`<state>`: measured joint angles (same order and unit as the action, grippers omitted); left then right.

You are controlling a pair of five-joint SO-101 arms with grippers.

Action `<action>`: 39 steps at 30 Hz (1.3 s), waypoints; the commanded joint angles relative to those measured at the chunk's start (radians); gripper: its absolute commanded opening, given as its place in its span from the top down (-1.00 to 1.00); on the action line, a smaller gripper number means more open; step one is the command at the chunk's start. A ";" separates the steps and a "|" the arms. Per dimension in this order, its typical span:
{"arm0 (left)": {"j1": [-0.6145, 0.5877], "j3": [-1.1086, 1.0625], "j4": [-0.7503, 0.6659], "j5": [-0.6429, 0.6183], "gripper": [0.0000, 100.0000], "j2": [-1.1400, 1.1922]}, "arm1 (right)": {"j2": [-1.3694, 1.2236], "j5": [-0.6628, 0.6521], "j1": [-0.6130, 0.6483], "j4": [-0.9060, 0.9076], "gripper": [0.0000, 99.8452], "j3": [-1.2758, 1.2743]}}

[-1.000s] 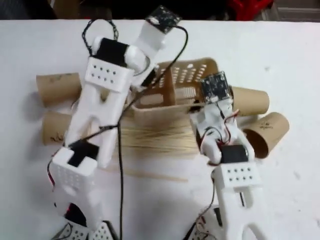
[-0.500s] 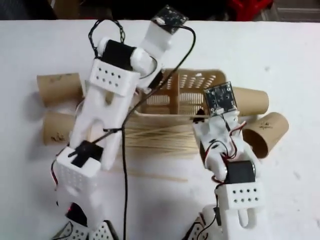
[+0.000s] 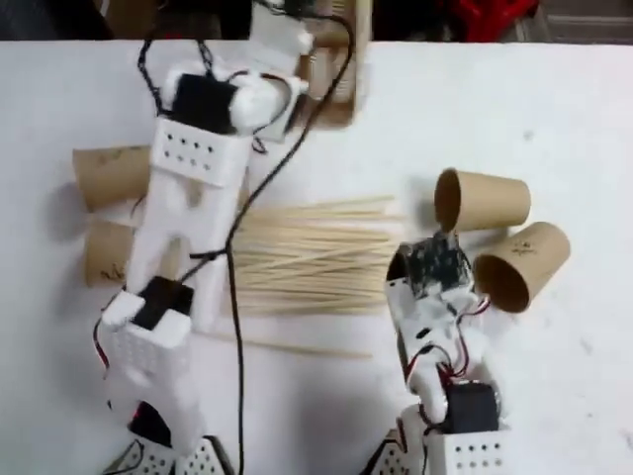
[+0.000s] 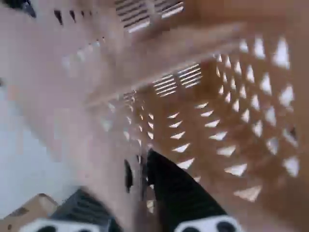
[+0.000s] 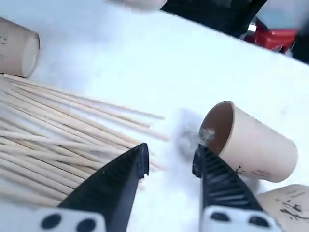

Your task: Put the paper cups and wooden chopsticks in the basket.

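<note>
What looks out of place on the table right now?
The basket is tipped up on edge at the table's far side, gripped by the left end effector. The chopsticks lie loose in a fanned heap on the table, and the paper cups lie on their sides.

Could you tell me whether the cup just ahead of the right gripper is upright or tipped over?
Tipped over: the cup lies on its side on the table, its open mouth facing the chopsticks.
</note>
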<state>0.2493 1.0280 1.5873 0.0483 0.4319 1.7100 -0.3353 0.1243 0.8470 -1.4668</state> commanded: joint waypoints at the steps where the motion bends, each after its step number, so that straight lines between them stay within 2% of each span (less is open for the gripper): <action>1: 0.007 0.046 -0.084 -0.021 0.96 -0.024 | 0.101 -0.025 -0.015 -0.015 0.68 -0.054; 11: 0.010 0.055 -0.172 0.005 0.96 0.105 | 0.070 -0.026 -0.027 0.027 0.68 -0.038; 18: -0.004 0.055 -0.169 0.020 0.96 0.185 | 0.085 -0.029 -0.128 0.113 0.68 -0.037; 20: -0.005 0.055 -0.166 0.021 0.96 0.186 | 0.085 -0.066 -0.133 0.137 0.68 -0.037; 26: -0.005 0.055 -0.064 0.015 0.96 0.186 | 0.085 -0.089 -0.137 0.168 0.68 -0.037; 34: -0.039 0.112 0.021 -0.097 0.95 0.194 | 0.085 -0.089 -0.139 0.168 0.68 -0.037; 39: -0.074 0.137 0.032 -0.112 0.71 0.194 | 0.085 -0.089 -0.134 0.168 0.68 -0.037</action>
<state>0.2125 1.0986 1.6164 -0.0407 0.6391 1.7898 -0.4150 -0.0077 1.0111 -1.5205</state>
